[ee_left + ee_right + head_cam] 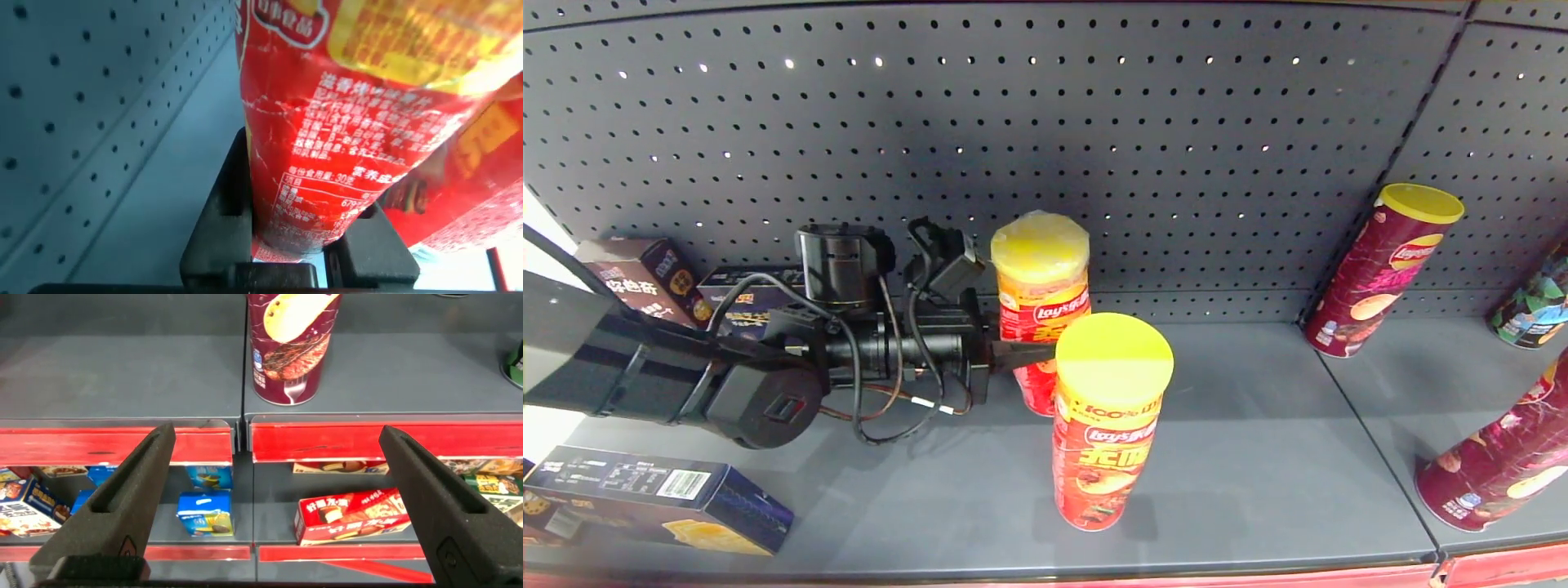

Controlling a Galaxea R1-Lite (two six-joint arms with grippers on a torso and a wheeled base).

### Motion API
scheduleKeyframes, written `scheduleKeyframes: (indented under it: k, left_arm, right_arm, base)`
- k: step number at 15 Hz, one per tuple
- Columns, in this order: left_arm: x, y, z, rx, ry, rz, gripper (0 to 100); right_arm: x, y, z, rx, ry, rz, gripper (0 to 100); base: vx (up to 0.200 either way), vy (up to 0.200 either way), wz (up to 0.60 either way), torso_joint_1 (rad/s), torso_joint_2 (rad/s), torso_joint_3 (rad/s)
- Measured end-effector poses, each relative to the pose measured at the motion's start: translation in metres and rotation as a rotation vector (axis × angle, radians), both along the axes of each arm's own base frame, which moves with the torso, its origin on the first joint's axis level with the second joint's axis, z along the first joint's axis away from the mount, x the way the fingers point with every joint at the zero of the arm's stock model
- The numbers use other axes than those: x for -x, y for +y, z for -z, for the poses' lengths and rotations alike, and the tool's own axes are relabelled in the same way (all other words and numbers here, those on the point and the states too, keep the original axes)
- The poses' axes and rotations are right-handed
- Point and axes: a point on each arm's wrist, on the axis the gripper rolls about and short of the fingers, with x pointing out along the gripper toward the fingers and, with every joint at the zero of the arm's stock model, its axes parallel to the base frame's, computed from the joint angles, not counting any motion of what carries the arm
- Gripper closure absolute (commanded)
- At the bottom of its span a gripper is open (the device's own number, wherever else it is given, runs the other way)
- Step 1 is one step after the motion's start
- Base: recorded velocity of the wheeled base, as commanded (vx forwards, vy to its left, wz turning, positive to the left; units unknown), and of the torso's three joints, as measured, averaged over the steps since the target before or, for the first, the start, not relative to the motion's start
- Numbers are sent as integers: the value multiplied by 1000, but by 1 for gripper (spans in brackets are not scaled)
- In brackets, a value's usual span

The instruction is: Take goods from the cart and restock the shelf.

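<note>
two dark fingers (219, 214) of the left end effector (294, 241) clamp a red chip can (1041, 286) low on its body, one finger on each side, both pressed against its wall. the held can is upright near the back of the shelf (1258, 425), close to the perforated back panel (1094, 122); whether its base rests on the shelf cannot be told. a second red can (1107, 425) with a yellow lid stands upright just in front of it, toward the robot's right; contact between the two cannot be told.

the right end effector (278, 434) is spread wide with nothing between its fingers. it faces the red front edge (327, 441) of the shelf, with a purple can (290, 343) standing beyond it. on the lower shelf lie a blue box (204, 514) and a red box (351, 518).

on the robot's right in the head view, a tilted purple can (1380, 269) leans toward the back panel. to the left, a dark blue box (645, 498) lies flat near the front edge, and two more boxes (645, 278) sit at the back behind the left arm.
</note>
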Motion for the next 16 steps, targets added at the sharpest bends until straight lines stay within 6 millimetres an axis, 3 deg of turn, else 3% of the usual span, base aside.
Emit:
scheduleKeyframes:
  k: [6,7,12,16]
  left_arm:
    - [-6,-5,14,-13,27,5,100]
    - [-7,-6,15,-13,26,6,0]
    - [-8,-1,17,-18,36,-14,0]
    - [-2,14,10,-47,23,-171,0]
  right_arm:
    - [0,0,0,0,0,-1,0]
    - [0,0,0,0,0,0,0]
    - [0,0,0,0,0,0,0]
    - [0,0,0,0,0,1,0]
  base:
    - [0,0,0,0,0,0]
    - [0,0,0,0,0,0]
    - [0,0,0,0,0,0]
    - [0,0,0,0,0,0]
